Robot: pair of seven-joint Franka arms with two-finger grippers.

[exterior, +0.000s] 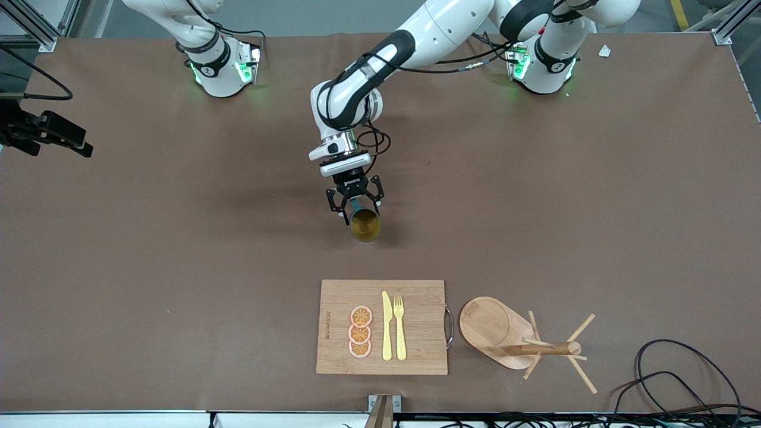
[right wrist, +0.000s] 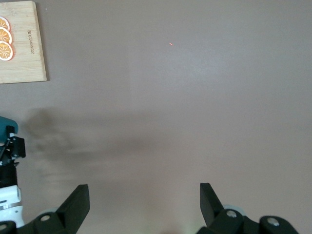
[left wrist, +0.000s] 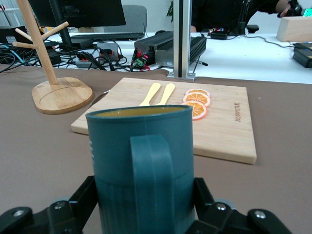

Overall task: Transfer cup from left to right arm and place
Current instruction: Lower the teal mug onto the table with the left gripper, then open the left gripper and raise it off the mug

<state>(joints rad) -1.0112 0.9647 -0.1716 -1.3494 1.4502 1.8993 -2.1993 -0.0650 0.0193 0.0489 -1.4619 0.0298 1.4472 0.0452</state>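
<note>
The cup (exterior: 365,226) is a dark teal-green mug with an amber-yellow inside. My left gripper (exterior: 355,208) is shut on it over the middle of the table and holds it roughly upright. In the left wrist view the cup (left wrist: 141,146) fills the middle with its handle facing the camera, and the black fingers (left wrist: 87,195) press on both sides of its lower part. My right gripper (right wrist: 144,197) is open and empty over bare brown table. It is at the left edge of the front view. A sliver of the cup (right wrist: 7,127) shows at the edge of the right wrist view.
A wooden cutting board (exterior: 333,351) with three orange slices (exterior: 360,331), a yellow knife (exterior: 387,327) and a fork (exterior: 399,328) lies nearer to the front camera than the cup. A wooden mug tree (exterior: 493,327) stands beside it, toward the left arm's end. Cables (exterior: 684,374) lie at that corner.
</note>
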